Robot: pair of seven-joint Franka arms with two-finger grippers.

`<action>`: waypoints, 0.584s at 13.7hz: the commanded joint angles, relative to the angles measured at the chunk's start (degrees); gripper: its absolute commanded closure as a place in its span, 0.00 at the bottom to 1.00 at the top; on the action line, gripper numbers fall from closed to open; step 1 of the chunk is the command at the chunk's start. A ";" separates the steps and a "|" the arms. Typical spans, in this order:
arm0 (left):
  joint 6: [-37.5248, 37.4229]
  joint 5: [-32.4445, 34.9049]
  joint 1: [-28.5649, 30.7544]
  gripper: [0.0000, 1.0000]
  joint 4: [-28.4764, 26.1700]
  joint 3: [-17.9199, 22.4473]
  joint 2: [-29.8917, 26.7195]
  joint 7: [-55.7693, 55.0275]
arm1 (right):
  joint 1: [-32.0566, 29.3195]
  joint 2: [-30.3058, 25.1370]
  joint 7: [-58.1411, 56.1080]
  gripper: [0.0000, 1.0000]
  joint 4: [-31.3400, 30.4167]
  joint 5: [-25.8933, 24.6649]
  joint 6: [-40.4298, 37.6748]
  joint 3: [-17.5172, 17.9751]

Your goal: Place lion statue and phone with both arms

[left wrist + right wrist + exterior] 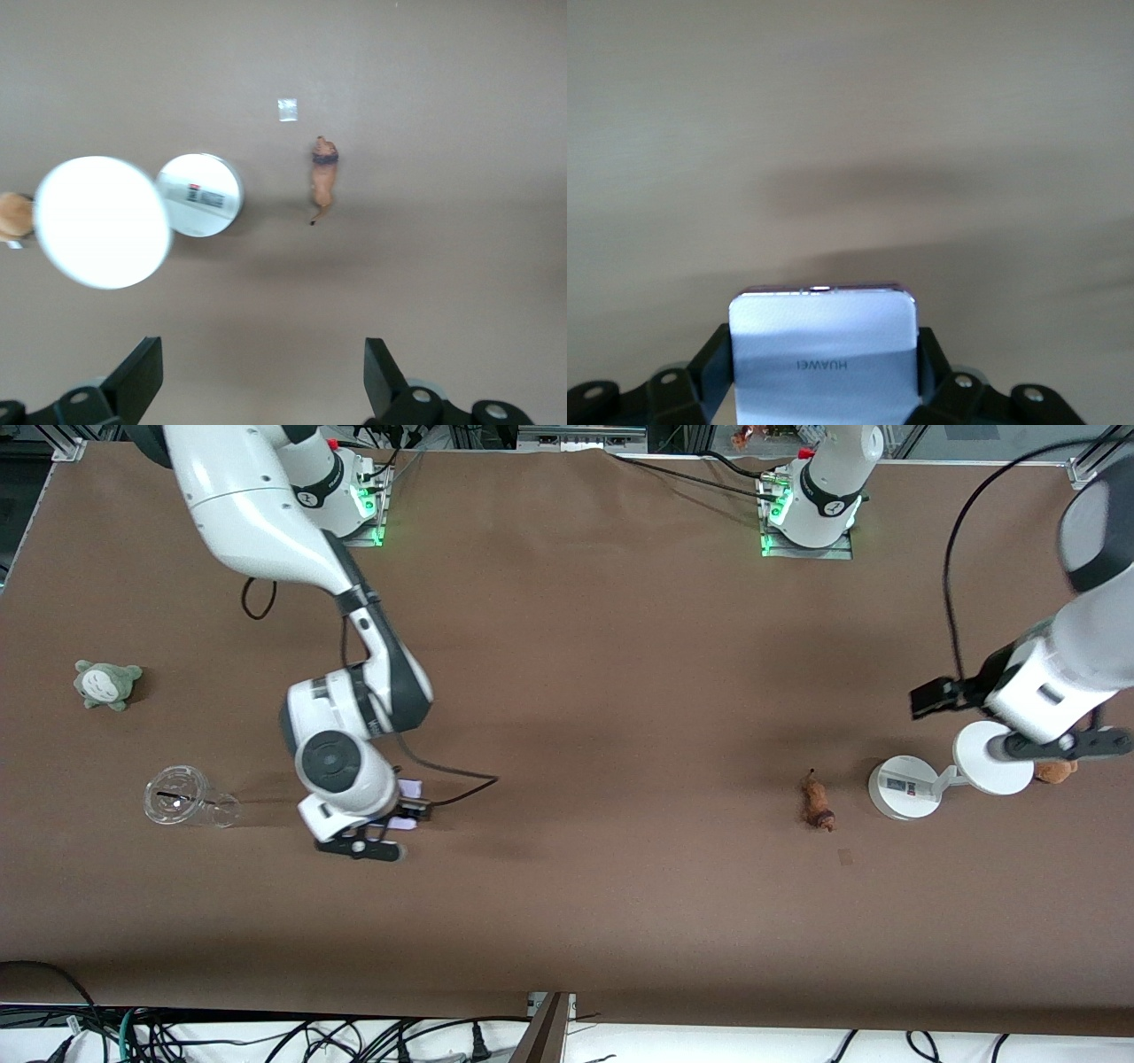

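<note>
A brown cloth-covered table (576, 646) fills the scene, with a metal frame (585, 436) along its robot-base edge and tangled black cables (266, 1036) on pale floor (753, 1045) below.

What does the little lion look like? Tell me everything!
The lion statue is tiny, long and orange-brown, with a darker mane band near its head and a thin tail. It looks like hard plastic. It lies on the brown table, beside the white stand. Nothing touches it; the open left gripper hangs above.
</note>
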 commanded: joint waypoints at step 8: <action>-11.35 -3.80 3.03 0.00 8.71 -0.07 -2.88 8.23 | -10.45 -5.87 -14.74 1.00 -15.58 -0.15 7.76 -2.28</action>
